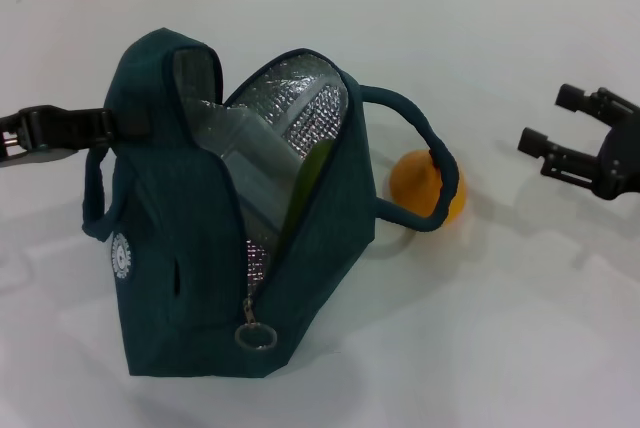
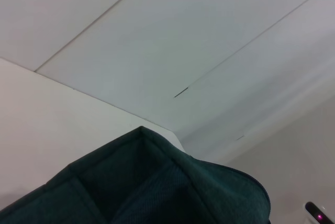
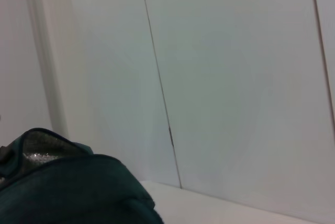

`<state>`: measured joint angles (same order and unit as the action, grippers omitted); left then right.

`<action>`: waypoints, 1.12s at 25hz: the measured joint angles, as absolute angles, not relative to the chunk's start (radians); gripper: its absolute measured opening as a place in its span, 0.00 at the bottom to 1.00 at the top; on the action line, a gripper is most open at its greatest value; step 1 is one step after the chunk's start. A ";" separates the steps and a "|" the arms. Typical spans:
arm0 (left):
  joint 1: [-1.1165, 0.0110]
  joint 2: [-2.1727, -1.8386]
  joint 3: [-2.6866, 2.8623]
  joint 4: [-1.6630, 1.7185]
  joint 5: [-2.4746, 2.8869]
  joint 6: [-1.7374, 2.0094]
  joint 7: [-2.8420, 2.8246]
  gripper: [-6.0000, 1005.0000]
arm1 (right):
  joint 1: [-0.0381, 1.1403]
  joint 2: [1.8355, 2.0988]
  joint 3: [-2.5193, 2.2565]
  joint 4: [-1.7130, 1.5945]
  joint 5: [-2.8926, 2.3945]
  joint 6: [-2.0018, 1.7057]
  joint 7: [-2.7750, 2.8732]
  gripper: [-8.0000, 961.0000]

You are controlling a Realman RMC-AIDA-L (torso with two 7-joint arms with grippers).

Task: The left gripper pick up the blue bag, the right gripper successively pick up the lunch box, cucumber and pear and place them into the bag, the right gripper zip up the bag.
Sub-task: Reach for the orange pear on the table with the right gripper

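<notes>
Bag (image 1: 190, 248) two-thirds packed; pear (image 1: 415, 183) outstanding.

I hold the bag's top edge clenched in the left gripper (image 1: 105, 126); box (image 1: 235, 153) and cucumber (image 1: 305, 193) sit inside, pear on the table behind its handle, right gripper (image 1: 545, 123) released, well apart. Zip still undone.

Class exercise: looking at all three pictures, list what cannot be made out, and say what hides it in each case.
- Left hand, head view: its fingers meet the dark teal fabric bag, which hides the grip.
- Clear plastic lunch box and green cucumber: mostly hidden inside the bag.
- Round orange pear: partly behind the bag's handle.
- Both wrist views: only bag fabric and wall.
</notes>
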<state>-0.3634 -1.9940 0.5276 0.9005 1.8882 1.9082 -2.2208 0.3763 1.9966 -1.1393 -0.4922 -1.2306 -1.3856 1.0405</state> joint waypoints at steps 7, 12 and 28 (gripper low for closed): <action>-0.369 -1.996 0.532 0.901 1.888 1.909 -2.220 0.06 | 0.382 2.007 -1.141 -0.466 -1.270 -1.373 1.027 0.87; -0.372 -1.996 0.533 0.900 1.888 1.910 -2.220 0.06 | 0.391 2.009 -1.148 -0.450 -1.284 -1.360 1.014 0.87; -0.377 -1.997 0.532 0.900 1.888 1.910 -2.220 0.06 | 0.412 2.016 -1.285 -0.439 -1.282 -1.275 1.005 0.87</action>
